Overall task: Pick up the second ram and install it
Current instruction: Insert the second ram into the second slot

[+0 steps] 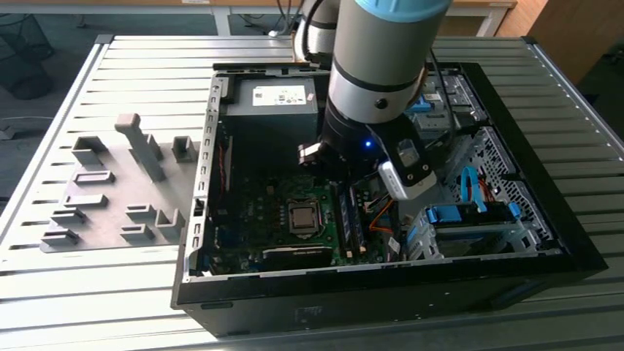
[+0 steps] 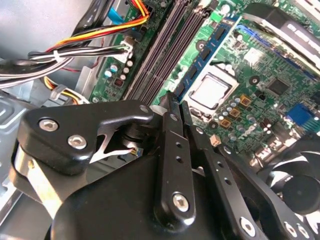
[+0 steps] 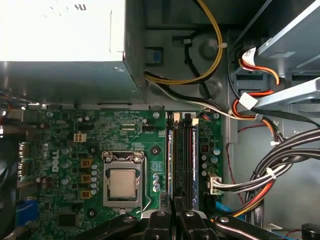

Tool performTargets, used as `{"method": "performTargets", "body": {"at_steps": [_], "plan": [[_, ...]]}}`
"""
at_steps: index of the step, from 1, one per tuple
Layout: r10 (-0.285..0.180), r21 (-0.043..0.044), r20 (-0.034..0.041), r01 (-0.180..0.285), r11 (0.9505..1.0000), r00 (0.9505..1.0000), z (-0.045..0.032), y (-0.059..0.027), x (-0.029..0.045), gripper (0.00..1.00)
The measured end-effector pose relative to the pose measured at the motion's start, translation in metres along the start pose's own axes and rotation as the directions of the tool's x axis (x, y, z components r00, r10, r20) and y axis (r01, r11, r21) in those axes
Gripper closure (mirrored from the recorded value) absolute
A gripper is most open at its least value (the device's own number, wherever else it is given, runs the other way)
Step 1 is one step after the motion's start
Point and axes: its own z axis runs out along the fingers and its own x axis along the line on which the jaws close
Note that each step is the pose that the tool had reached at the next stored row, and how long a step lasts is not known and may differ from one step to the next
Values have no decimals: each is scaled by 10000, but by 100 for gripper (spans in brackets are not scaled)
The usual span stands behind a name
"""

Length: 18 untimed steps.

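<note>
The second ram is a thin blue stick with black chips, at my fingertips above the board, out of the memory slots. In the second wrist view the ram runs from the board's far side up to my fingertips. My gripper is shut, its two black fingers meeting right at the stick's near end. I cannot tell whether the tips press on it. My gripper sits at the same end in the first wrist view. In the exterior view the arm hangs over the ram inside the open case.
Empty black slots lie beside the stick. A power supply fills the case's far corner. Cable bundles run past the slots. Blue drive-bay clips sit at the exterior view's right, and a grey fixture lies on the table at its left.
</note>
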Motion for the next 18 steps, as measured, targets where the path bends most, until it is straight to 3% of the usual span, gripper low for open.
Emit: {"method": "performTargets", "body": {"at_steps": [13, 18], "plan": [[117, -3, 10, -117, 9999, 9999, 216, -17, -4, 86], [117, -1, 9, -117, 9999, 9999, 219, -18, -5, 86]]}}
